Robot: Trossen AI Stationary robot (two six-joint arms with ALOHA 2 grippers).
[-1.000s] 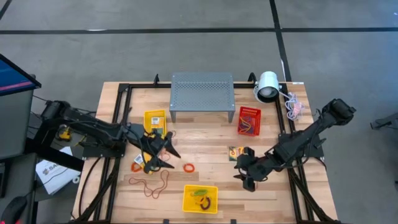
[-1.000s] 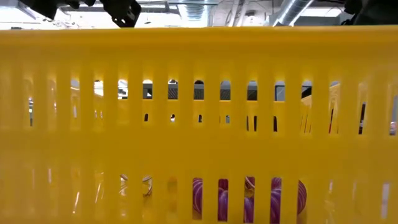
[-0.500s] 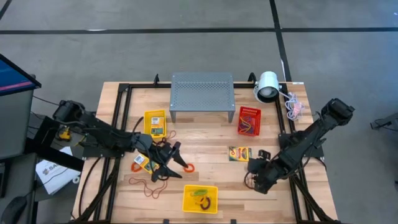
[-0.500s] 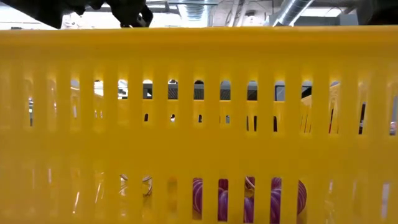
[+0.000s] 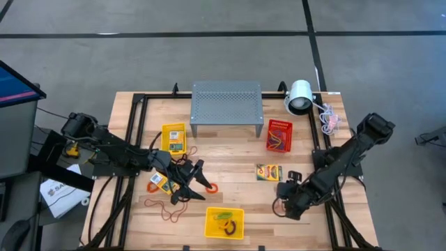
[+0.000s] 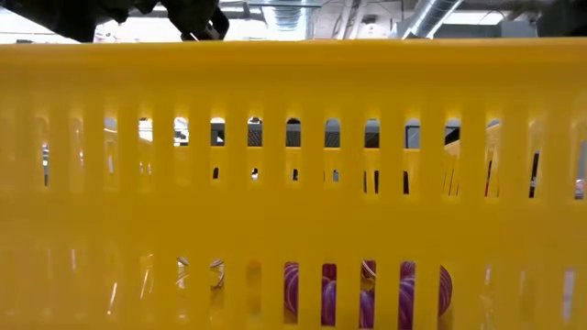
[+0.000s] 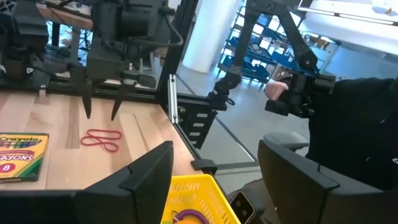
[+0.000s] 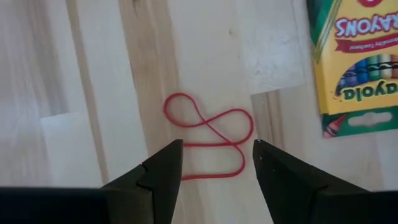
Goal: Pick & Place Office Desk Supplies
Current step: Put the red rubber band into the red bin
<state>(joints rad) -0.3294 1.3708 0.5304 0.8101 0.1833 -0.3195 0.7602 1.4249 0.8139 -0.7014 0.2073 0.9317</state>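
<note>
Red rubber band (image 8: pixel 208 137) lies twisted on the table (image 5: pixel 237 157) beside a crayon box (image 8: pixel 357 59), under the right gripper (image 8: pixel 214 165), fingers spread. Left gripper (image 5: pixel 191 183) spread over an orange band (image 5: pixel 211 187).

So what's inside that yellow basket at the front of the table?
The yellow basket holds a green rubber band and a darker coiled band. From table height its slotted wall shows purple and pale shapes, too covered to identify.
</note>
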